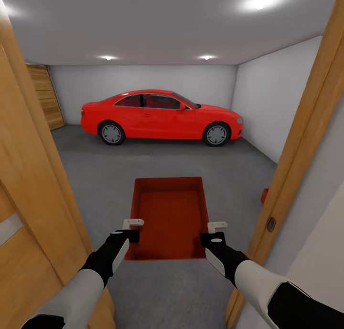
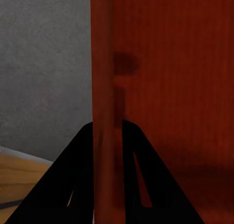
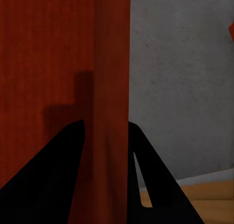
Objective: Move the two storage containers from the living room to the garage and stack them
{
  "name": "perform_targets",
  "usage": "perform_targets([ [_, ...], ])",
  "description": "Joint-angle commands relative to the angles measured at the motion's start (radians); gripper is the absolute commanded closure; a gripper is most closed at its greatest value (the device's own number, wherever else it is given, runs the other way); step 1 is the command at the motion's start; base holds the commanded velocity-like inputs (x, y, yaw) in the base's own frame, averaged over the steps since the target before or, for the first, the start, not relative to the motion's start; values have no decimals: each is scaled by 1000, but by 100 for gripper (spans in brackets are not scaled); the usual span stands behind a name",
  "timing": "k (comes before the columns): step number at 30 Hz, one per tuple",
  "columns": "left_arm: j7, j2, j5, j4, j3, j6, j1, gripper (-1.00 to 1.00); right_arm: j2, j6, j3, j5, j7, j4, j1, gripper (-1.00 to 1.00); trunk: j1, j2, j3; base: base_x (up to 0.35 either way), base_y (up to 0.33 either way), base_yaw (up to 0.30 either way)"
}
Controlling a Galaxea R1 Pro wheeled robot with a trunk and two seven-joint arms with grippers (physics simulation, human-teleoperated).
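I hold one orange-red storage container (image 1: 169, 214) level in front of me, above the garage's dark grey floor (image 1: 143, 162). My left gripper (image 1: 130, 229) is shut on its left side wall (image 2: 105, 87), and my right gripper (image 1: 213, 233) is shut on its right side wall (image 3: 112, 87). In each wrist view the wall runs between the two dark fingers (image 2: 73, 185) (image 3: 53, 180). The bin is open-topped and empty. A small orange-red corner (image 1: 264, 195) shows low beside the right door post; too little is visible to identify it.
I stand in a doorway between wooden posts at left (image 1: 33, 176) and right (image 1: 306, 128). A red car (image 1: 160, 116) is parked across the far end of the garage. A wooden-plank door (image 1: 45, 97) is at the back left. Grey walls close both sides.
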Motion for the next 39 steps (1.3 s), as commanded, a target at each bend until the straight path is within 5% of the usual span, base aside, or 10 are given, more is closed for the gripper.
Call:
perform_targets([
  [1, 11, -3, 13, 1, -6, 5, 0, 100, 0, 9, -20, 23, -77, -14, -2, 100, 1, -2, -2, 62, 78, 0],
  [39, 13, -3, 12, 0, -6, 5, 0, 100, 1, 9, -20, 23, -79, -14, -2, 100, 1, -2, -2, 19, 28, -41],
])
